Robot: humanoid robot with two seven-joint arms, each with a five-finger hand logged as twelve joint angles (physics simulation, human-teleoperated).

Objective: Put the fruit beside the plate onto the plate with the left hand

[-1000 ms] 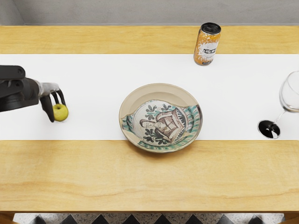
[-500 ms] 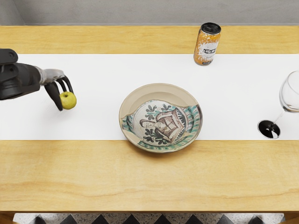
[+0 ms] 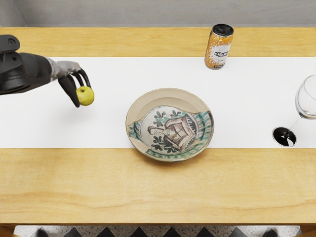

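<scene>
Hand: left hand point(image 3: 74, 85) grips the yellow fruit point(image 3: 85, 96) so it can carry it.
Plate: the plate point(image 3: 133, 109) waits well apart, no fruit on it.

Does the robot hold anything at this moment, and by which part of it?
The left hand holds the small yellow-green fruit, its dark fingers wrapped over the top and left side.

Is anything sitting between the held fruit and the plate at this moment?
Nothing: in the head view only bare white runner separates the yellow-green fruit, gripped by the left hand, from the plate.
</scene>
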